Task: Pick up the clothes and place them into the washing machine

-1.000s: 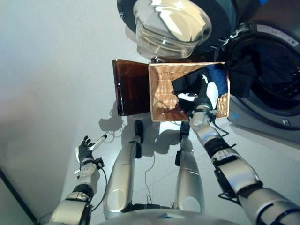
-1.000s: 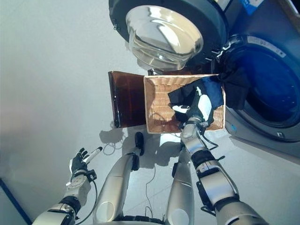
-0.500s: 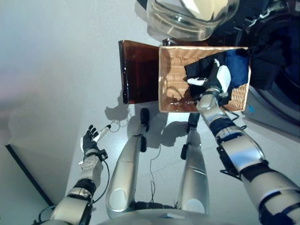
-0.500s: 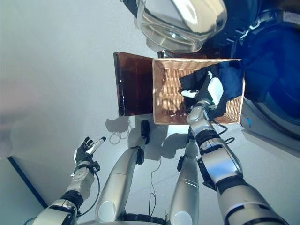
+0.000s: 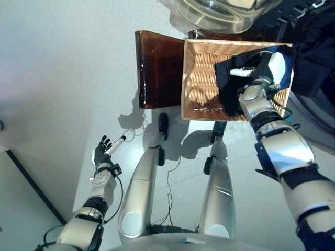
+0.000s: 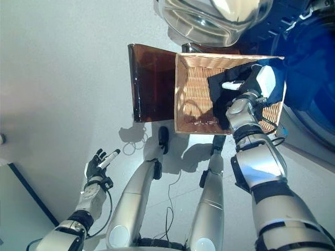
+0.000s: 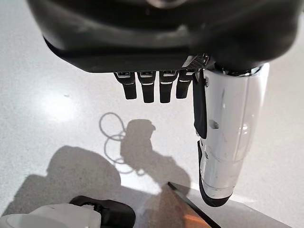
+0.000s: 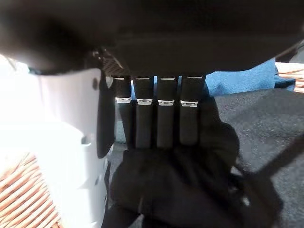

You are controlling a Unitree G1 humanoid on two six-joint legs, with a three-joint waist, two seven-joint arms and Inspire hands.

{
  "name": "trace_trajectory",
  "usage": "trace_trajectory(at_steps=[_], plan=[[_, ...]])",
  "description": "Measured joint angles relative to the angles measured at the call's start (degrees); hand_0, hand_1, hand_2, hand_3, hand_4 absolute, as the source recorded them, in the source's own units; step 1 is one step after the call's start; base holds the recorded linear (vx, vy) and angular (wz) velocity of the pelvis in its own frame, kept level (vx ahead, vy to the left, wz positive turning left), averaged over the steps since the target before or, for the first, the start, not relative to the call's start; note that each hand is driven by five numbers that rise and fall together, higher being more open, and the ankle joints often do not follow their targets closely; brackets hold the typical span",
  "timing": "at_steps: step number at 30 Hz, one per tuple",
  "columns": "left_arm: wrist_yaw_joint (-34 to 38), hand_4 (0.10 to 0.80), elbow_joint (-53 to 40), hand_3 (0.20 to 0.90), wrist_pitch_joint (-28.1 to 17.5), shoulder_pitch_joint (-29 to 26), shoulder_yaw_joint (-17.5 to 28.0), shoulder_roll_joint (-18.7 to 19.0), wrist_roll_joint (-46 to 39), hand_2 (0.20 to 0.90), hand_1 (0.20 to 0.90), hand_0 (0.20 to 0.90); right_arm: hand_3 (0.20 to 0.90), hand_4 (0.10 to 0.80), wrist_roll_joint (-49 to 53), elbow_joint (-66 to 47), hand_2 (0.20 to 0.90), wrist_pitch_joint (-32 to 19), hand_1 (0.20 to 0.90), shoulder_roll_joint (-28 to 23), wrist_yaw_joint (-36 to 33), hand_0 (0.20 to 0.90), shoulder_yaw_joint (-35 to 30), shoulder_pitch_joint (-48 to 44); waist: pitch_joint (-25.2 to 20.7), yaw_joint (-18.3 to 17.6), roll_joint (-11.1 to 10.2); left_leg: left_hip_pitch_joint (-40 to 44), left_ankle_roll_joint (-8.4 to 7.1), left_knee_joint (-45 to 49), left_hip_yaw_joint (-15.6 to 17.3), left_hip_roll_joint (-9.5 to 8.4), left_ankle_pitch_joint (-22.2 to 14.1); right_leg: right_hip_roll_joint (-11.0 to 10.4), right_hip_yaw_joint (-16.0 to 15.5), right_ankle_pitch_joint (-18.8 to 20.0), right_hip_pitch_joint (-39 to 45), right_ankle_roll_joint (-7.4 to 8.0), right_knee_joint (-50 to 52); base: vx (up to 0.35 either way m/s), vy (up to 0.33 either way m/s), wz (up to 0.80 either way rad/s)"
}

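1. Overhead, the right hand (image 5: 261, 70) presses down onto dark clothes (image 5: 230, 89) in the wicker basket (image 5: 196, 78), beside the washing machine (image 5: 319, 63) for a short carry.
2. Left wrist: the left hand (image 7: 161, 85) hangs idle, fingers relaxed above the floor.
3. Right wrist: fingers (image 8: 156, 123) press into the dark cloth.

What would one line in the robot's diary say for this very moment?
right hand: in wicker basket, fingers open on black garment | left hand: open, idle above floor | washing machine: door open
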Motion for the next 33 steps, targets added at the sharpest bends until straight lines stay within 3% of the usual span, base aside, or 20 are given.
trace_trajectory(at_steps=[1, 2, 3, 4, 5, 14, 18, 25, 33], plan=[[-0.2, 0.800, 0.0, 0.900, 0.0, 0.0, 0.0, 0.1, 0.0, 0.900, 0.900, 0.900, 0.900, 0.800, 0.1, 0.3, 0.900, 0.0, 0.900, -0.1, 0.2, 0.900, 0.0, -0.2, 0.0, 0.1, 0.0, 0.0, -0.02, 0.0, 0.0, 0.00, 0.0, 0.0, 0.0, 0.0, 0.0, 0.00, 0.0, 0.000, 0.000, 0.00], [-0.3, 0.800, -0.1, 0.900, 0.0, 0.0, 0.0, 0.4, 0.0, 0.900, 0.900, 0.900, 0.543, 0.545, 0.4, 0.4, 0.543, 0.0, 0.543, -0.4, 0.9, 0.543, 0.0, -0.4, 0.0, 0.1, 0.0, 0.0, -0.03, -0.1, -0.1, -0.01, 0.1, 0.0, 0.0, 0.0, 0.0, 0.00, 0.0, 0.000, 0.000, 0.00], [-0.3, 0.800, -0.2, 0.900, 0.0, 0.0, 0.0, 0.5, 0.0, 0.900, 0.900, 0.900, 0.510, 0.522, 0.6, 0.4, 0.510, 0.0, 0.510, -0.6, 1.2, 0.510, 0.0, -0.5, 0.0, 0.2, 0.0, 0.0, -0.02, -0.2, -0.1, 0.02, 0.2, -0.1, -0.1, 0.0, 0.0, 0.00, 0.0, 0.002, 0.016, 0.05], [-0.3, 0.800, -0.3, 0.900, 0.0, 0.0, 0.0, 0.6, 0.0, 0.900, 0.900, 0.900, 0.266, 0.347, 1.1, 0.5, 0.266, 0.0, 0.266, -1.0, 1.6, 0.266, 0.0, -0.5, 0.0, 0.2, 0.0, 0.1, -0.05, -0.6, -0.1, -0.03, 0.4, -0.2, -0.1, 0.0, 0.0, -0.01, 0.0, -0.001, 0.010, 0.05], [-0.4, 0.800, -0.4, 0.900, 0.0, 0.0, 0.0, 0.8, 0.0, 0.900, 0.900, 0.900, 0.200, 0.300, 1.1, 0.5, 0.200, -0.1, 0.200, -1.3, 2.1, 0.200, 0.0, -0.5, 0.0, 0.2, 0.1, 0.1, 0.04, -0.8, -0.1, -0.06, 0.6, -0.2, -0.1, 0.0, 0.0, 0.00, 0.0, -0.001, 0.010, 0.06], [-1.4, 0.800, -0.5, 0.900, 0.0, 0.0, 0.0, 1.0, 0.0, 0.900, 0.900, 0.900, 0.200, 0.300, 1.1, 1.1, 0.200, -0.1, 0.200, -1.7, 3.9, 0.200, 0.0, -0.4, 0.0, 0.9, 0.2, 0.8, 0.09, -1.1, 0.1, -0.14, 1.0, -0.2, 0.0, 0.0, 0.0, -0.01, 0.7, -0.001, 0.002, -0.01], [-1.4, 0.800, -0.5, 0.900, 0.0, 0.0, -0.1, 0.9, 0.1, 0.900, 0.900, 0.900, 0.200, 0.300, 1.1, 2.1, 0.200, -0.2, 0.200, -1.6, 5.0, 0.200, 0.0, 0.2, 0.0, 2.1, 1.4, 1.3, -0.18, -1.6, 0.0, -0.15, 1.4, -0.1, 0.1, 0.0, 0.2, -0.01, 1.1, -0.005, 0.000, 0.00], [-1.4, 0.800, -0.5, 0.900, -0.1, 0.0, -0.1, 0.9, 0.2, 0.900, 0.900, 0.900, 0.200, 0.300, 1.0, 0.6, 0.200, -0.4, 0.200, -0.3, 4.9, 0.200, -0.2, 5.9, 0.0, 2.8, 2.1, 5.2, -0.26, -2.7, 0.0, -0.10, 1.6, -0.2, 0.1, -0.1, 3.5, -0.14, 1.0, -0.001, -0.002, -0.02], [-1.2, 0.800, 1.5, 0.900, 0.2, 0.1, 0.3, 0.4, 2.1, 0.900, 0.900, 0.900, 0.200, 0.300, -2.4, -7.6, 0.200, -2.0, 0.200, 0.9, 4.4, 0.200, -0.6, 15.2, 0.0, 0.6, 1.9, 6.3, -0.33, -2.6, -0.2, -0.12, 1.8, 0.0, -0.3, -0.1, 5.0, -0.16, 0.8, 0.006, -0.024, 0.01]])
